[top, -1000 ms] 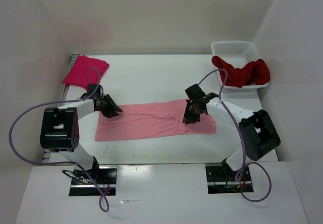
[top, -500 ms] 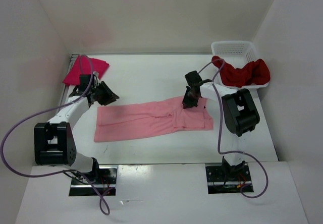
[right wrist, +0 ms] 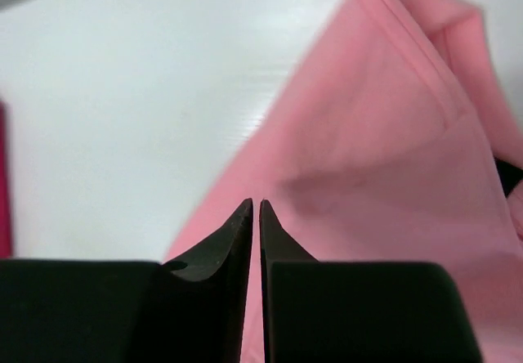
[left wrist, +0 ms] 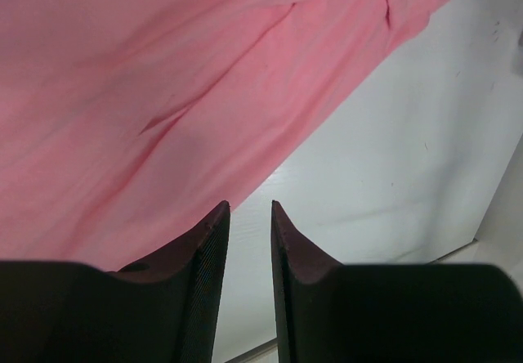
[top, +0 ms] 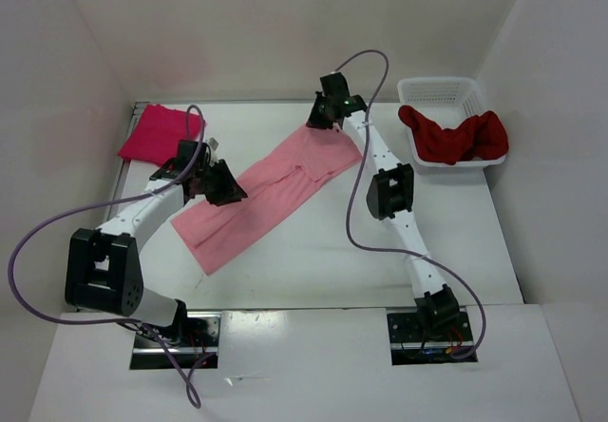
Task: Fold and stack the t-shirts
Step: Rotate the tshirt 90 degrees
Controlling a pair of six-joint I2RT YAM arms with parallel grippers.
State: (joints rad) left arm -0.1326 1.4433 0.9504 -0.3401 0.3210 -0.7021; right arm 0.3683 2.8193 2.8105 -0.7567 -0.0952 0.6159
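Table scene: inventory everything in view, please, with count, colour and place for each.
light pink t-shirt: 1, light pink, spread diagonally across mid-table
crimson-pink t-shirt: 1, crimson-pink, folded, far-left corner
dark red t-shirt: 1, dark red, in the basket, partly over its left rim
basket: 1, white mesh, far-right corner
table: 1, white
cables: 2, purple, one along each arm
left gripper: 1, black, slightly open at the light pink t-shirt's left edge
right gripper: 1, black, nearly shut at that shirt's far end

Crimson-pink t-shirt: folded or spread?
Folded. The crimson-pink t-shirt lies as a compact rectangle in the far left corner of the table, no sleeves showing.
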